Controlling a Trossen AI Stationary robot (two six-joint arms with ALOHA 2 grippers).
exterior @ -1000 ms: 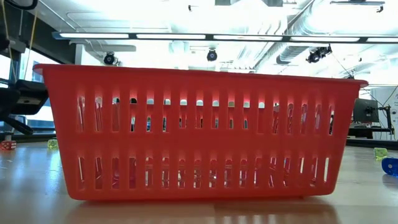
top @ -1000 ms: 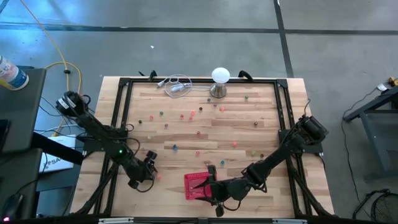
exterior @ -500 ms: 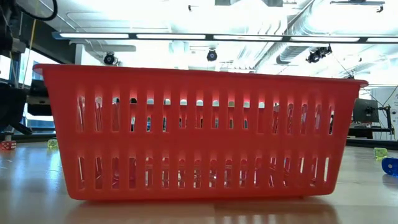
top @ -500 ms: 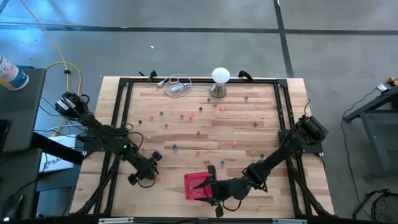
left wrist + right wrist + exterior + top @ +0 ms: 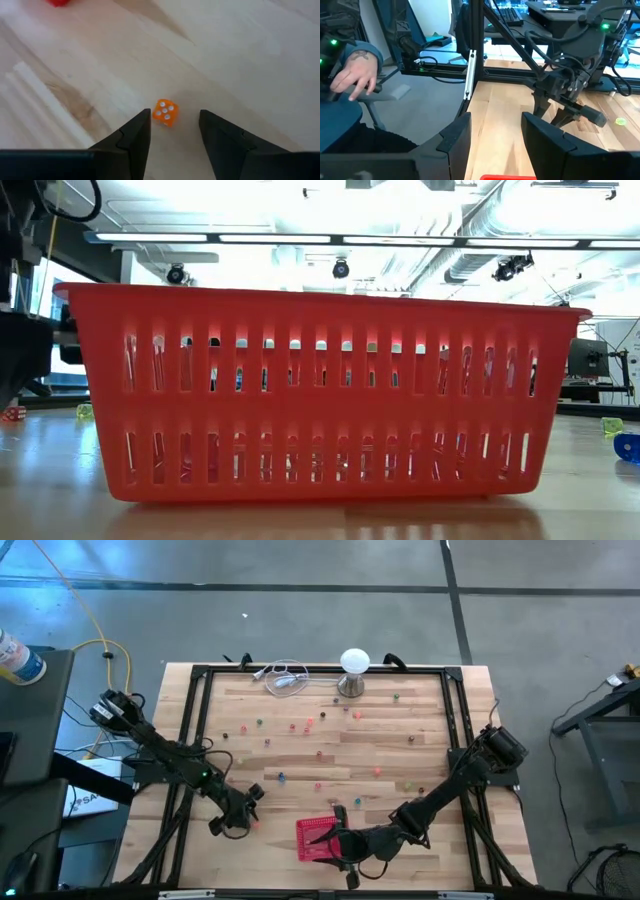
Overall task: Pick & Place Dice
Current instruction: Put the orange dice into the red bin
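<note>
An orange die (image 5: 165, 112) lies on the wooden table (image 5: 400, 710) just ahead of my left gripper (image 5: 175, 131). That gripper is open, slants down at the table's near left (image 5: 246, 814), and has a fingertip on either side of the die without touching it. Several more dice (image 5: 319, 753) lie scattered over the middle of the table. My right gripper (image 5: 495, 135) hangs open above the red basket (image 5: 316, 838) at the near edge, with nothing between its fingers. The basket fills the low view (image 5: 320, 390) and stands on its base.
A white ball-topped stand (image 5: 354, 665) and a coil of cable (image 5: 285, 676) sit at the far edge. A black frame (image 5: 200, 720) runs round the table. Beyond the table's near side, a person's hand (image 5: 355, 80) shows. Loose dice (image 5: 612, 426) lie beside the basket.
My left gripper has swung a little toward the table's right edge, nearer the basket, and has rolled about its own axis. Its arm now shows darker at the low view's left edge. The basket and my right gripper have kept still.
</note>
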